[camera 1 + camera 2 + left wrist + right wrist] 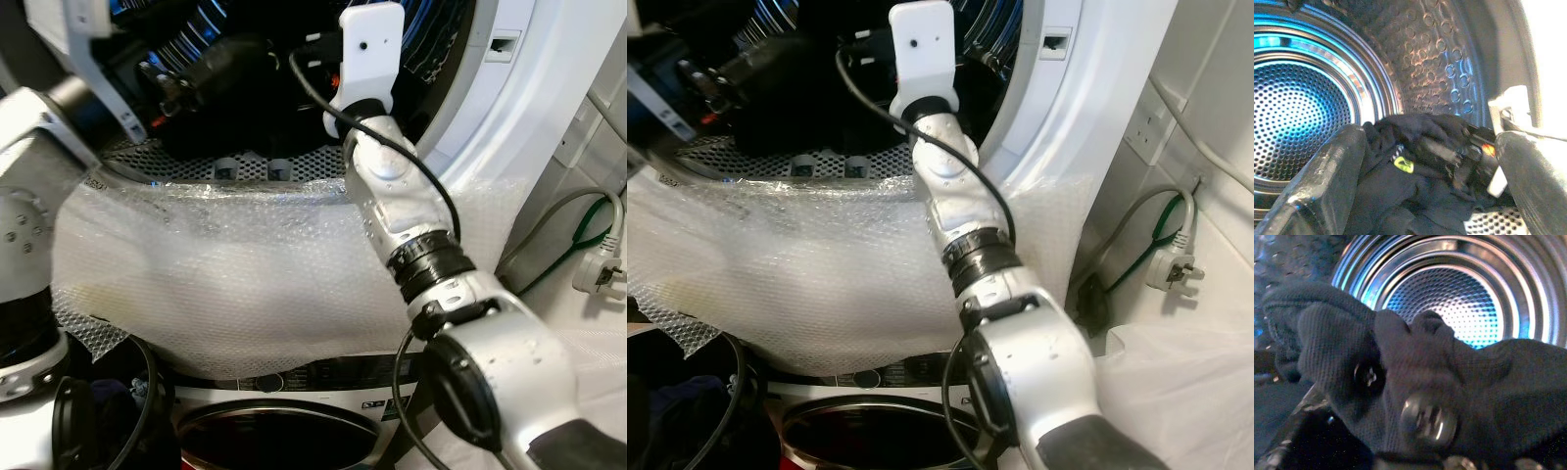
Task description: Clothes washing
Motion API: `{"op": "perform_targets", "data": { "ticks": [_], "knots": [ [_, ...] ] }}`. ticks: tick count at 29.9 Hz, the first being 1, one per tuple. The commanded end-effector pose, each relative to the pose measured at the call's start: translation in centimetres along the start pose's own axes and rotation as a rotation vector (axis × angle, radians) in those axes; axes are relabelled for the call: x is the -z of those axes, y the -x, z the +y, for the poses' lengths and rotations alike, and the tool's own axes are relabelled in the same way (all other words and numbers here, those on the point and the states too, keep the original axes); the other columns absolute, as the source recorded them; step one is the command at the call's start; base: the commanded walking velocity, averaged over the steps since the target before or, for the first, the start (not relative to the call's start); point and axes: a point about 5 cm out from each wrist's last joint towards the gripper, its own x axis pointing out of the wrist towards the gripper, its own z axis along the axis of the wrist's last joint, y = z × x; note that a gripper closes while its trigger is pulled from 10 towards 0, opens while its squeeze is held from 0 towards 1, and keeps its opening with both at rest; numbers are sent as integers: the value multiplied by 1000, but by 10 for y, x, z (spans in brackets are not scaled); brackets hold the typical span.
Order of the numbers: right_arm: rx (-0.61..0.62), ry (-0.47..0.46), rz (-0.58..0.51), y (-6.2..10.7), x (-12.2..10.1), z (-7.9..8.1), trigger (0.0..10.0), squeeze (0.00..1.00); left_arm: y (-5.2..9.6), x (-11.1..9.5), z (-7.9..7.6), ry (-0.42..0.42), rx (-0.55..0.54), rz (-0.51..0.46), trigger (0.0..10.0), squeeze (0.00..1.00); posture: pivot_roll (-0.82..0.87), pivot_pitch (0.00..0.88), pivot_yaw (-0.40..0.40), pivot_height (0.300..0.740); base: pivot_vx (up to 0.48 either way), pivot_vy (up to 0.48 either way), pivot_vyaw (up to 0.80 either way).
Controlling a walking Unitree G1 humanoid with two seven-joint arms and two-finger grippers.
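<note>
Both arms inside washer drum [1312, 98].
Left gripper [1425, 176]: jaws wide around black garment [1420, 147]. Right gripper [1420, 440]: jaws holding grey knit garment [1415, 377].

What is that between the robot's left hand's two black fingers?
A dark garment with a small yellow tag lies between the left gripper's spread fingers, inside the washer drum, in the left wrist view.
</note>
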Motion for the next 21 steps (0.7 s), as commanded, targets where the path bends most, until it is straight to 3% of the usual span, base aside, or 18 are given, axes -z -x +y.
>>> {"op": "perform_targets", "data": {
  "ticks": [1,7,8,9,11,12,14,15,16,17,18,19,21],
  "knots": [
    [15,-8,-8,-3,-5,-5,10000,0,6,-5,-7,-13,35,-15,10000,0,76,0,-21,740,0,0,0],
    [23,-1,-1,-6,-7,-10,10000,0,35,22,-33,94,200,72,10000,0,87,0,-29,740,0,0,0],
    [13,1,0,-6,-7,-10,10000,0,52,38,-42,151,242,126,10000,0,90,0,-34,740,0,0,0],
    [13,1,0,-6,-7,-10,10000,0,52,38,-42,151,242,126,10000,0,90,0,-34,740,0,0,0],
    [-7,3,-2,-6,-6,-7,10000,0,75,59,-53,207,241,184,10000,0,91,0,-37,740,0,0,0],
    [-7,3,-2,-6,-6,-7,10000,0,75,59,-53,207,241,184,10000,0,91,0,-37,740,0,0,0],
    [-29,-29,-3,-5,-6,-4,10000,0,92,77,-61,273,225,224,10000,0,97,0,-40,740,0,0,0],
    [-51,-64,-8,-5,-6,-1,10000,0,104,90,-67,353,200,260,10000,0,106,0,-48,740,0,0,0],
    [-51,-64,-8,-5,-6,-1,10000,0,104,90,-67,353,200,260,10000,0,106,0,-48,740,0,0,0],
    [-60,-84,2,-6,-5,1,10000,0,122,109,-75,465,194,333,10000,0,108,0,-50,740,0,0,0],
    [-60,-84,13,-6,-4,2,10000,0,131,117,-82,513,204,370,10000,0,108,0,-50,740,0,0,0],
    [-60,-84,13,-6,-4,2,10000,0,131,117,-82,513,204,370,10000,0,108,0,-50,740,0,0,0],
    [-68,-99,24,-6,-3,5,10000,0,150,146,-100,577,242,562,10000,0,119,0,-58,740,0,0,0]
  ]
}}
